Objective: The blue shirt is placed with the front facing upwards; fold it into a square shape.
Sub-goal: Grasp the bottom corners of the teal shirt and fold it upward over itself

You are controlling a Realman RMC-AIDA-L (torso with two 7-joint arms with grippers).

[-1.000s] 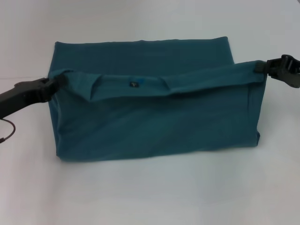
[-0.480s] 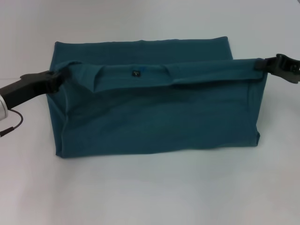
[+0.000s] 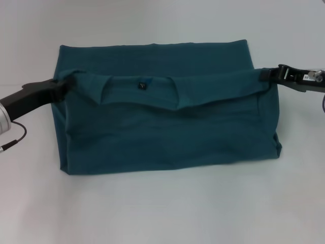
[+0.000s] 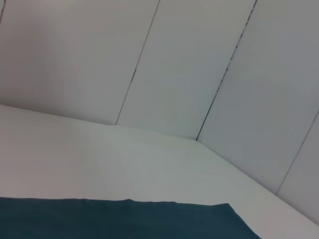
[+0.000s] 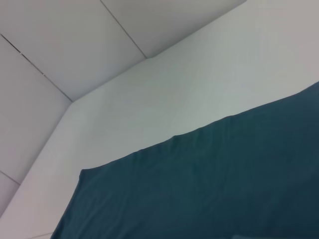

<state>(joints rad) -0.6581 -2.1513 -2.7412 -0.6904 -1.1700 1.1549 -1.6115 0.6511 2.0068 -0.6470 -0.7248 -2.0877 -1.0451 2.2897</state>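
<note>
A: Since half a second ago the right gripper (image 3: 266, 74) has moved inward and lower, and the folded edge it holds now sags in the middle instead of running taut. The left gripper (image 3: 65, 84) has barely shifted.

B: Jaws?

A: Left jaws clamped on the left end of the folded-over edge of the blue shirt (image 3: 167, 122). Right jaws clamped on the right end of that same edge.

B: Shirt position?

A: Lies centred on the white counter (image 3: 162, 208), a wide rectangle. The held edge hangs across its upper half, with the neck label (image 3: 142, 86) facing up near the middle. A back layer shows beyond the fold, flat on the counter.

B: Wrist views?

A: Both show only shirt fabric, counter and wall panels (image 4: 199, 64); no fingers visible.
</note>
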